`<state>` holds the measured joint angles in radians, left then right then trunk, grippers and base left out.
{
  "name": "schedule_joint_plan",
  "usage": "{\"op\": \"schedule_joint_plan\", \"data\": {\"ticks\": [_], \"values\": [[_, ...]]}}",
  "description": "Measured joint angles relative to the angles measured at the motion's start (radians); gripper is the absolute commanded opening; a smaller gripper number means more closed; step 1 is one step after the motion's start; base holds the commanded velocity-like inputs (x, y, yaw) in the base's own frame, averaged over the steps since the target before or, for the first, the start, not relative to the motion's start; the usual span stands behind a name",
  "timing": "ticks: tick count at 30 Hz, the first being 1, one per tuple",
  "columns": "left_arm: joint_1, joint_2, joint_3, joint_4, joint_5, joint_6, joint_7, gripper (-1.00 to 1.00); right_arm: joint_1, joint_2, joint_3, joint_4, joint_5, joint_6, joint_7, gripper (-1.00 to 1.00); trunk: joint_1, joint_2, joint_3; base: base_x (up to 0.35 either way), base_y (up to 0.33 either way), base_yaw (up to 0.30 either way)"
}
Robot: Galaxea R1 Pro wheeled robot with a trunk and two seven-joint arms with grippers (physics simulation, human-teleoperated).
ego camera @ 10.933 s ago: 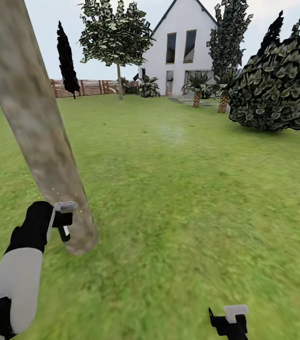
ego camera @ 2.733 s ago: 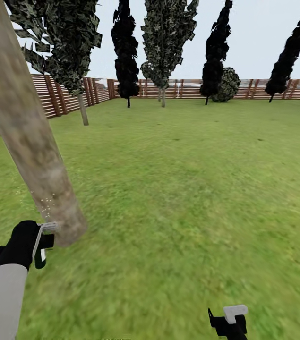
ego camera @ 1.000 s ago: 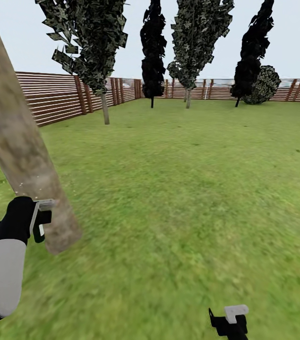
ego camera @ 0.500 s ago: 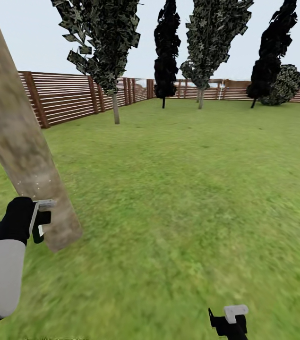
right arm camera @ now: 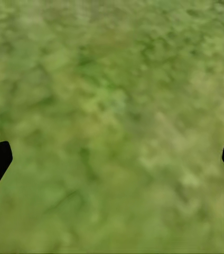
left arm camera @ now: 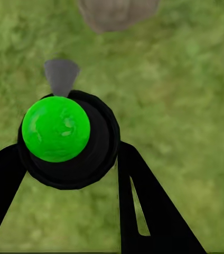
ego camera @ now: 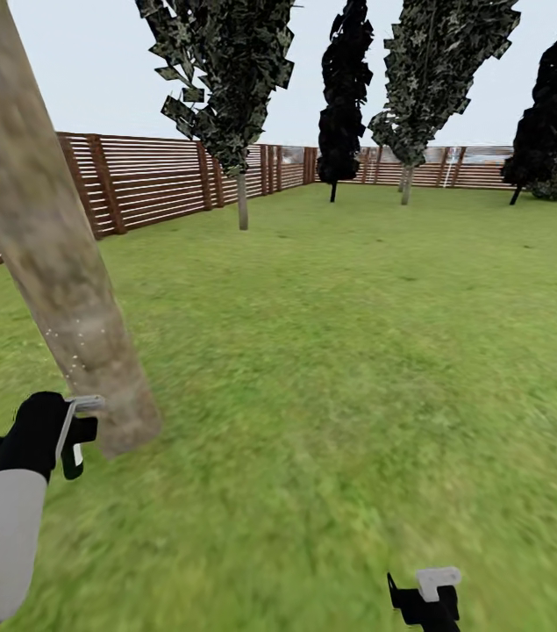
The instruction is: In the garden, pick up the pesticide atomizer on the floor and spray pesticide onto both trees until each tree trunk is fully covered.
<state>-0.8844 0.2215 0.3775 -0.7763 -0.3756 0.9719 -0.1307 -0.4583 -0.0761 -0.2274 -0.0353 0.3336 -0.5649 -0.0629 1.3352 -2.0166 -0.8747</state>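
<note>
Head view: atomizer held at the base of the near trunk

Your left gripper is clamped on the pesticide atomizer, which sits between its fingers with a green round top and a grey nozzle aimed toward the tree trunk. That mottled beige trunk leans across the lawn, its foot just beside the gripper; faint white specks dot its bark. Your right gripper hangs over bare grass with its fingertips spread wide, holding nothing. A slatted wooden fence rings the far edge. No label or writing is readable anywhere.
</note>
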Motion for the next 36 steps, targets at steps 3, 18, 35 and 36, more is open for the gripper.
{"op": "schedule_joint_plan", "data": {"ticks": [3,18,35,36], "values": [[0.008,0.001,0.0,0.034,-0.002,-0.024,0.001,-1.0,0.0,-0.001,0.0,0.0,0.0,0.0,-0.001,1.0,0.0,0.0,0.0,0.284,-0.141,0.001],[0.048,0.005,0.061,0.173,0.043,-0.186,-0.009,-1.0,0.0,0.002,0.001,-0.001,0.001,0.0,0.001,1.0,0.0,0.0,0.0,0.122,-0.037,0.152],[0.048,0.009,0.049,0.173,0.116,-0.182,-0.008,-1.0,0.0,0.001,0.001,-0.001,0.001,0.0,0.0,1.0,0.0,0.0,0.0,0.214,-0.003,0.115],[0.048,0.009,0.051,0.173,0.116,-0.182,-0.008,-1.0,-0.001,0.001,0.001,-0.001,0.001,0.0,0.0,1.0,0.0,0.0,0.0,0.307,-0.104,0.0]]}}
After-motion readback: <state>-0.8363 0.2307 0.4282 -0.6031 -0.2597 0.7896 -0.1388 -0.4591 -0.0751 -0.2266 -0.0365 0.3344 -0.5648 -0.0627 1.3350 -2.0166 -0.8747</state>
